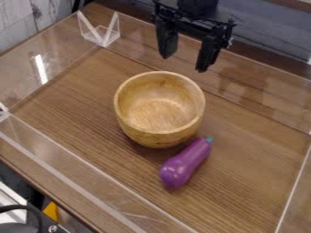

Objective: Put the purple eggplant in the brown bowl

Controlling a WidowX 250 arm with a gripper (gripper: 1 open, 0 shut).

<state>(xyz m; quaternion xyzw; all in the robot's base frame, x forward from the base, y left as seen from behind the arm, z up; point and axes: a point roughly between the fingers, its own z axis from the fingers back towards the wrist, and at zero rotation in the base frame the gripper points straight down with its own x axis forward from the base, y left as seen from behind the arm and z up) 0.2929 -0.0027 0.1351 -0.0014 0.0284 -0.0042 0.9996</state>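
Purple eggplant beside brown bowl, arm top cropped

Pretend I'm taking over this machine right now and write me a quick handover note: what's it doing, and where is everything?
Pincer: open, holding nothing, pointing down, hanging above the far side of the table behind the brown bowl.
Brown bowl: upright in the middle of the wooden table, nothing in it.
Purple eggplant: lying on the table at the near right of the bowl, close to its base; whether they touch is unclear.
Done: nothing yet.
Left: lower onto the eggplant, grip it, lift it and drop it in the bowl.
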